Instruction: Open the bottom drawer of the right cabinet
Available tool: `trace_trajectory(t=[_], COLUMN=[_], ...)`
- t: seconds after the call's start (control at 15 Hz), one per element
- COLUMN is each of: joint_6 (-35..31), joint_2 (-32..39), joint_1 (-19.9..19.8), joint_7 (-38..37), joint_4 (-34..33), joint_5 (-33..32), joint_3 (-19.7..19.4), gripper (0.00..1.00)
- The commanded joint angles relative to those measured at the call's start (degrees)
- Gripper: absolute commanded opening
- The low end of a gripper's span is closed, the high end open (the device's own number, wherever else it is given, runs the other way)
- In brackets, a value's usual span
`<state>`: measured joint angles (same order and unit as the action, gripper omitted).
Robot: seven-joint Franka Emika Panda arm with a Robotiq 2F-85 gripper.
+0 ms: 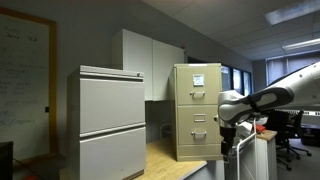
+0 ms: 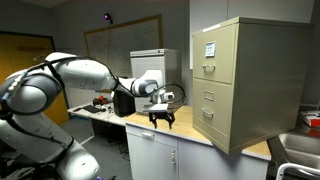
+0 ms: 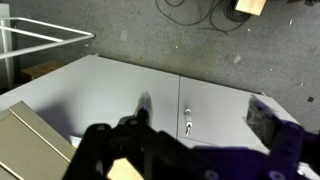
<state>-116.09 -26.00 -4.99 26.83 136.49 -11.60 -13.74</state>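
My gripper (image 2: 162,119) hangs open, fingers spread and empty, near the front of the right cabinet (image 2: 250,80) on the table (image 1: 160,156) — the bottom drawer (image 2: 209,121) sits shut, flush.

Wide light-grey 2-drawer lateral cabinet (image 1: 112,125); white wall cupboards (image 1: 150,60) behind; framed whiteboard (image 1: 25,80) on dark-grey wall (image 1: 95,35); lit ceiling light panel (image 1: 295,12).
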Motion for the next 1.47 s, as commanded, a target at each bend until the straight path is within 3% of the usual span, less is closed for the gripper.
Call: trace_trajectory(t=[0.0,0.53,1.0,1.4], joint_6=[-2.1,-7.7,-6.9,-7.3], joint_2=[7.2,24.4,37.3,43.9], joint_1=[1.8,-1.4,-9.2,-16.5], joint_7=[-0.5,-6.0,-13.0,-17.8], joint_4=[-8.7,-28.8,-43.6,-49.7], joint_5=[7.8,26.0,37.3,46.3], joint_3=[-0.8,-2.4,-1.6,-0.6], gripper=[1.00,1.00,1.00,1.00])
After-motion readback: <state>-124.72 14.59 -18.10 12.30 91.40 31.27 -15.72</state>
